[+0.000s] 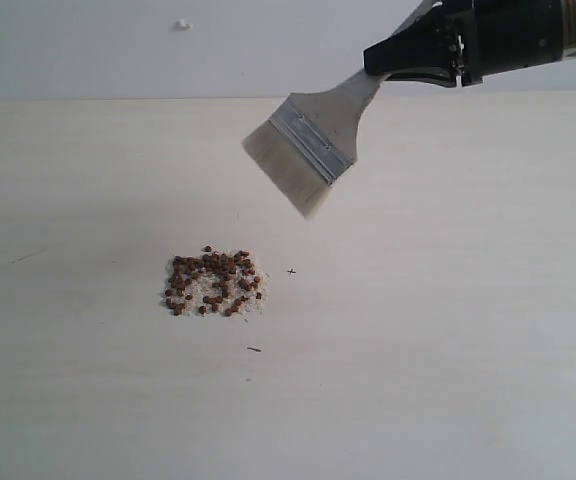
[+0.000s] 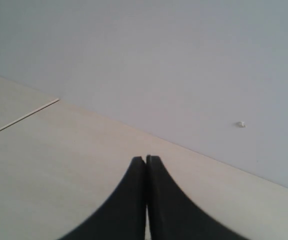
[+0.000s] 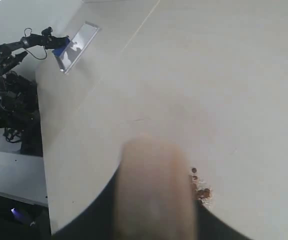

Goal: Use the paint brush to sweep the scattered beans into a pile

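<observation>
Beans, tiny reddish-brown round pellets, clustered on pale table; light, likely roll. Wide cream-bristled, wooden-handled paint brush aloft, bristles soft; right pincer clamps its handle, apparently firm (wrist view blurred); left pincer closed, empty

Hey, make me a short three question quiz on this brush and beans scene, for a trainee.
1. True or false: the wide flat cream-bristled paint brush touches the tiny reddish-brown round beans.
2. The brush handle is gripped by: A the black right pincer, B a human hand, C nothing.
3. Fill in: the black left pincer has its jaws ____.
Key: 1 false; 2 A; 3 shut.
</observation>
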Controlling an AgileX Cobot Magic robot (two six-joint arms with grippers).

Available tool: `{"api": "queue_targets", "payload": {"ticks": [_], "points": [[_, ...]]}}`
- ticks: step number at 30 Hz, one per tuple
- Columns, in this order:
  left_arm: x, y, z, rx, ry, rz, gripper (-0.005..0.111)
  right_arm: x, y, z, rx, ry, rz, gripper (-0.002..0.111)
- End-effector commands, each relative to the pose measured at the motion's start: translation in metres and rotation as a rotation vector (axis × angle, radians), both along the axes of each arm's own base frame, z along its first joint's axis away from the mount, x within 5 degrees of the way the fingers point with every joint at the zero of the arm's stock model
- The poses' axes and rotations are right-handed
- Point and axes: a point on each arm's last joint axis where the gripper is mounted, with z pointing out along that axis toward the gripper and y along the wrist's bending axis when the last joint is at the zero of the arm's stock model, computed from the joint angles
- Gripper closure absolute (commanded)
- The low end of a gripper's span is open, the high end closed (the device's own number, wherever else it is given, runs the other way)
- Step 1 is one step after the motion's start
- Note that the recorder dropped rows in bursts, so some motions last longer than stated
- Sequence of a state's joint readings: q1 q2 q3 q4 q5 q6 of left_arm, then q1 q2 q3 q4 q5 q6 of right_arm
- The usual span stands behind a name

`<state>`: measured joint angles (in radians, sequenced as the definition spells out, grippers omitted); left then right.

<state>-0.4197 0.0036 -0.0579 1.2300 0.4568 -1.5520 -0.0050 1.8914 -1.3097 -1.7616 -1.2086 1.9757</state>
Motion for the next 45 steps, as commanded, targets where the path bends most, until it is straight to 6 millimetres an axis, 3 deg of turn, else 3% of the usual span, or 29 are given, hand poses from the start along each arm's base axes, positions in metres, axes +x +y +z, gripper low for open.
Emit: {"api": "queue_targets", "payload": {"ticks": [1,5,21,25,38,45], "points": [[0.0,0.0,0.0,0.009,-0.003,0.004,0.107,-0.017,0.0,0.019,0.021,-0.027,-0.001,0.108],[0.0,0.0,0.0,0.007,-0.003,0.004,0.107,-0.032,0.0,0.021,0.026,0.003,-0.007,0.108],[0.0,0.0,0.0,0.01,-0.003,0.004,0.107,-0.065,-0.001,-0.033,-0.012,0.095,0.023,0.108],[0.0,0.0,0.0,0.01,-0.003,0.004,0.107,-0.065,-0.005,-0.048,-0.079,0.116,-0.059,0.108],[0.0,0.0,0.0,0.01,-0.003,0.004,0.107,-0.069,-0.003,-0.048,-0.042,0.185,-0.052,0.108],[0.0,0.0,0.0,0.01,-0.003,0.004,0.107,-0.067,-0.013,-0.071,-0.175,0.224,-0.229,0.108]]}}
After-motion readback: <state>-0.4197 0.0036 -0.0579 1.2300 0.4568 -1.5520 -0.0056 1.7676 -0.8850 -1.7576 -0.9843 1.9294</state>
